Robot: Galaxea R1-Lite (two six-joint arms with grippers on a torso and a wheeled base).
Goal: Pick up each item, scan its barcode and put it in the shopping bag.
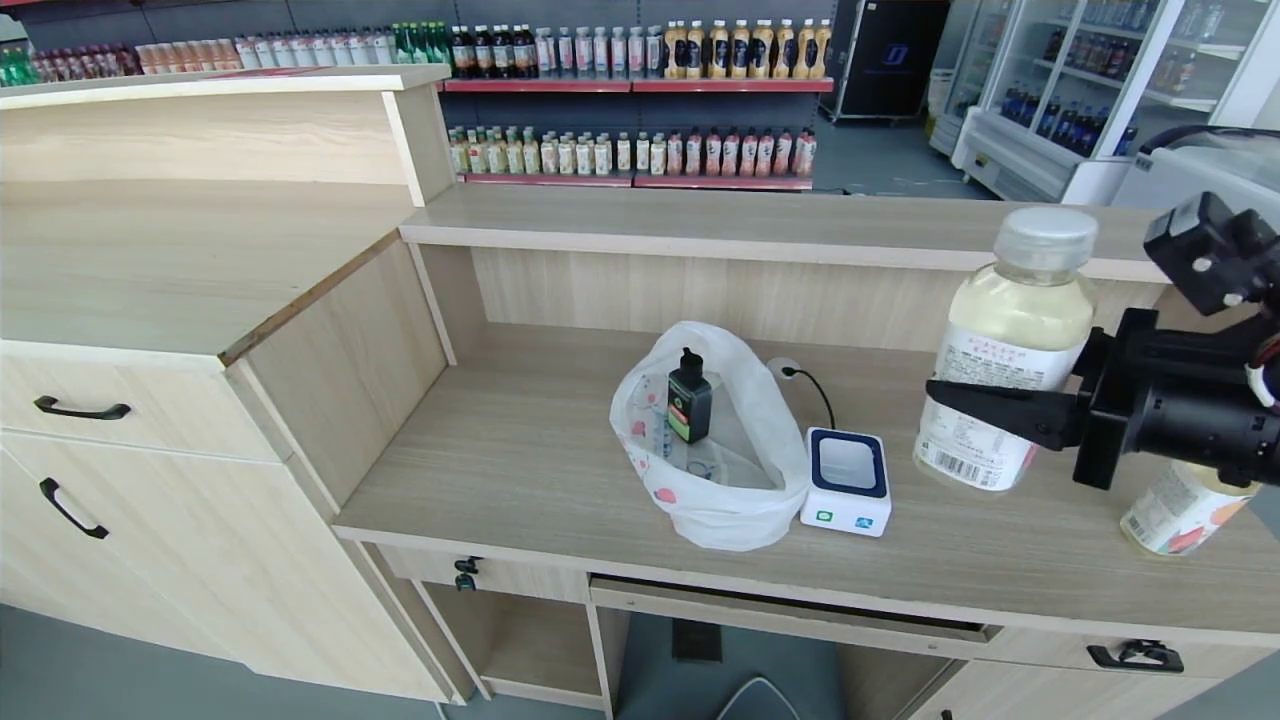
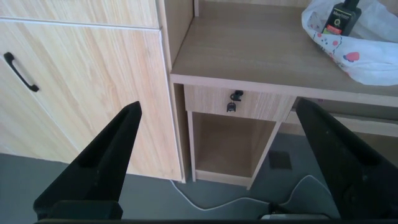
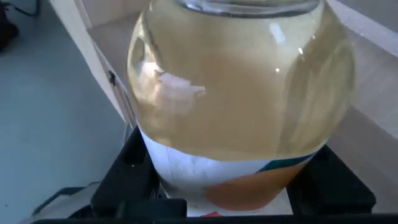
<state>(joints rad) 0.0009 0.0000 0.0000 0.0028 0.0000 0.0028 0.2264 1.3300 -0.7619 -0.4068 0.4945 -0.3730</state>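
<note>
Where shelves [image 1: 640, 90] of drinks and glass-door coolers [image 1: 1080, 80] line the shop behind, a pale wood-grain counter [image 1: 560, 440] carries 1 crinkled white shopping bag [image 1: 740, 505] with 1 dark flat bottle [image 1: 689, 400] upright inside, and just beside it 1 boxy white scanner [image 1: 846, 480] with a blue-rimmed window. The right gripper [image 1: 985, 412] is clamped on 1 round clear bottle [image 1: 1020, 320] of pale liquid, held above the counter right of the scanner, barcode low on its label. 1 more labelled bottle [image 1: 1180, 510] stands partly hidden by that arm. The left gripper [image 2: 217, 149] hangs out in front of the cabinet [image 2: 93, 93], jaws wide apart and empty.
</note>
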